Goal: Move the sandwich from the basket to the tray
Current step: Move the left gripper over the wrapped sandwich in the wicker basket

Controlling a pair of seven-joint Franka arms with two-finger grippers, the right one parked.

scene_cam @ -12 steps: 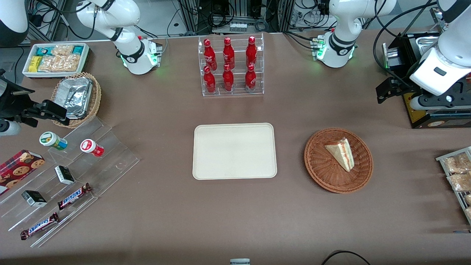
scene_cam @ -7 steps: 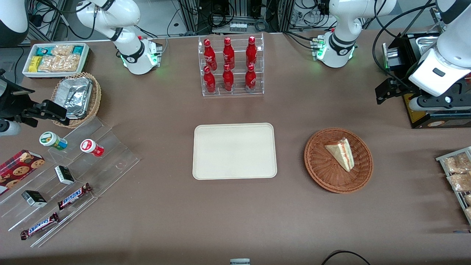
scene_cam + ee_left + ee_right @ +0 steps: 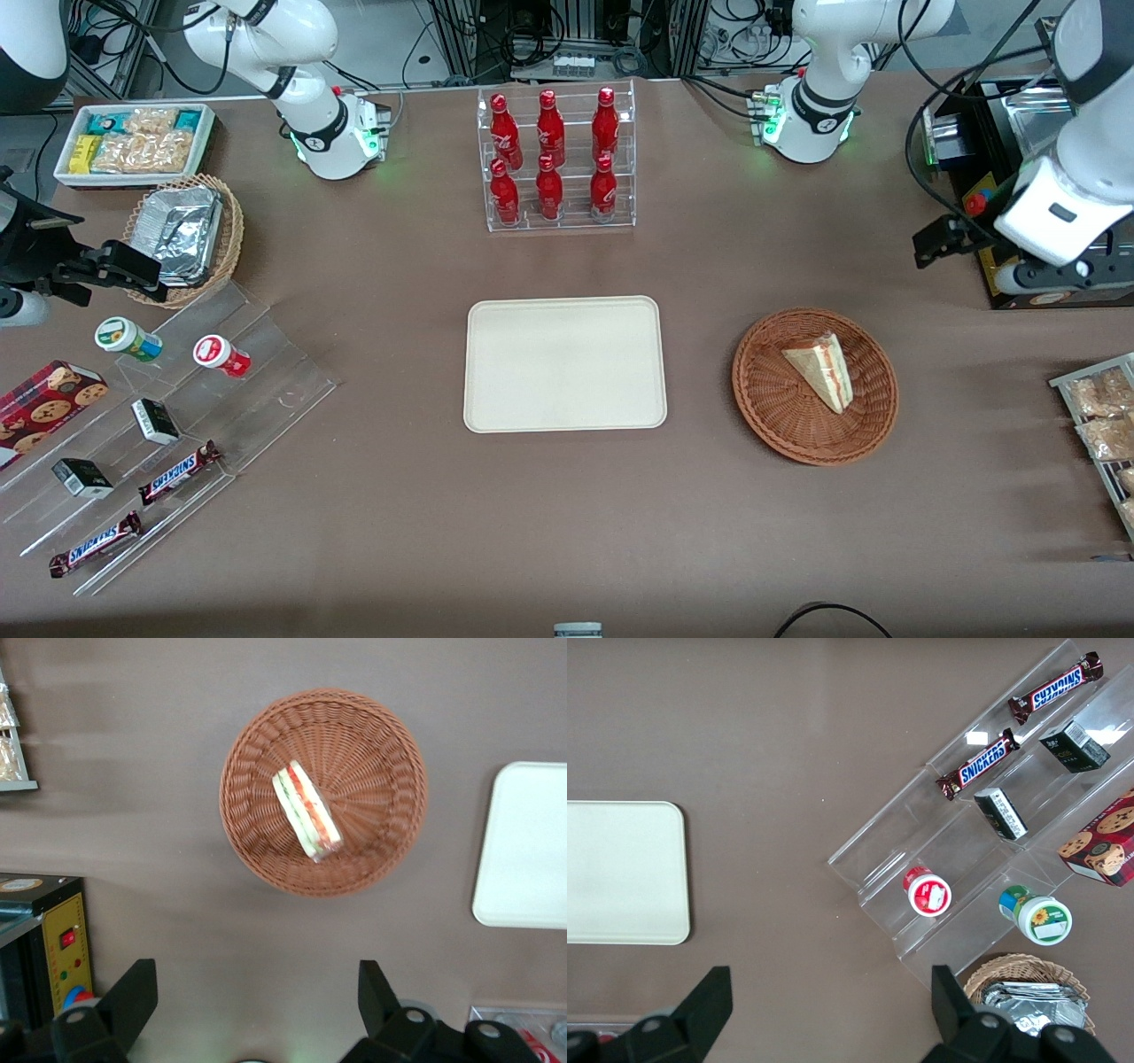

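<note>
The sandwich (image 3: 820, 369) (image 3: 306, 811), a pale wedge with red and green filling at its cut edge, lies in the round reddish-brown basket (image 3: 771, 408) (image 3: 372, 744). The cream tray (image 3: 564, 364) (image 3: 527, 846) lies flat beside the basket, toward the parked arm's end, with nothing on it. My gripper (image 3: 1019, 275) (image 3: 257, 992) hangs high over the table, farther from the front camera than the basket and toward the working arm's end. It is open wide, and only bare table shows between its fingers.
A black box with a yellow panel (image 3: 1010, 275) (image 3: 62, 952) stands under the working arm. A wire rack of snack packets (image 3: 1099, 416) sits at the table's edge. A clear rack of red bottles (image 3: 555, 159) stands farther back than the tray. A stepped acrylic display (image 3: 177, 425) holds snacks.
The working arm's wrist has turned and shifted a little nearer the front camera. The sandwich, basket and tray have not moved.
</note>
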